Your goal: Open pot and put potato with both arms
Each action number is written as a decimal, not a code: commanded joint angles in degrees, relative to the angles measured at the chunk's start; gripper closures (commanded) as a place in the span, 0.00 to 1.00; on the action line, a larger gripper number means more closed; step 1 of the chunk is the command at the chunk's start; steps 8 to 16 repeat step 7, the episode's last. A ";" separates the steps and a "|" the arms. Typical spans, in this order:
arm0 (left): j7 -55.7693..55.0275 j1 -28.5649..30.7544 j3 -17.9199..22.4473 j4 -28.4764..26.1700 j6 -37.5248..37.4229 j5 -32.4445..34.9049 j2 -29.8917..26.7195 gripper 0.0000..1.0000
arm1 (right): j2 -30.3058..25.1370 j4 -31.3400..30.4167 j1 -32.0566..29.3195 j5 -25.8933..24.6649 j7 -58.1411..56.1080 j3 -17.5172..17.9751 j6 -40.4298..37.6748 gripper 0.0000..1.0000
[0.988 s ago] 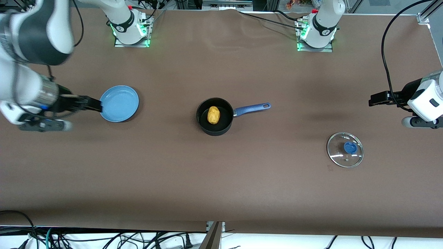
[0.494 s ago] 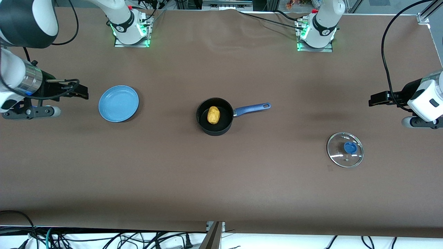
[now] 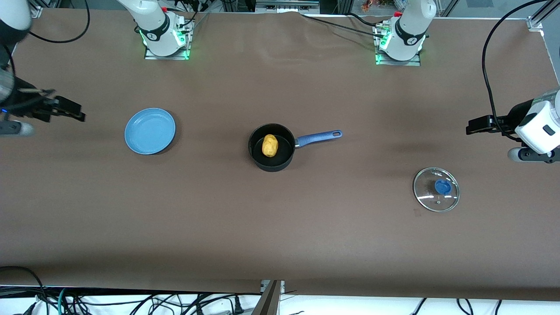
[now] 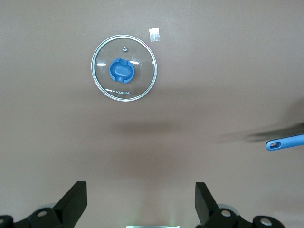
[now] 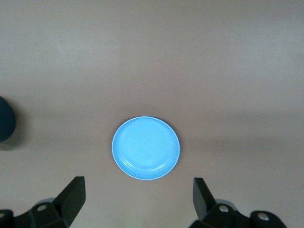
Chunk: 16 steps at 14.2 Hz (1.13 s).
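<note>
The black pot with its long blue handle stands uncovered mid-table, and the yellow-orange potato lies inside it. The handle's tip shows in the left wrist view, and the pot's edge shows in the right wrist view. Its glass lid with a blue knob lies flat on the table toward the left arm's end and shows in the left wrist view. My left gripper is open and empty in the air at that end. My right gripper is open and empty, raised at the right arm's end.
A round blue plate lies empty on the table between the pot and my right gripper, and it shows in the right wrist view. A small clear scrap lies on the brown table beside the lid.
My right gripper has drawn back from the blue plate's rim toward the right arm's end of the table and risen. The left arm, pot, potato and lid have not moved.
</note>
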 commanded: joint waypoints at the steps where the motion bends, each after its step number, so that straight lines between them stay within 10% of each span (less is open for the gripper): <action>1: -0.30 -0.16 -0.22 0.85 -0.06 1.20 0.17 0.00 | -2.08 -2.13 -1.36 -1.54 0.20 2.04 0.80 0.00; 16: -0.21 -0.16 -0.22 0.85 0.03 1.20 0.17 0.00 | -2.17 -1.77 -0.05 -2.42 0.11 1.95 0.27 0.00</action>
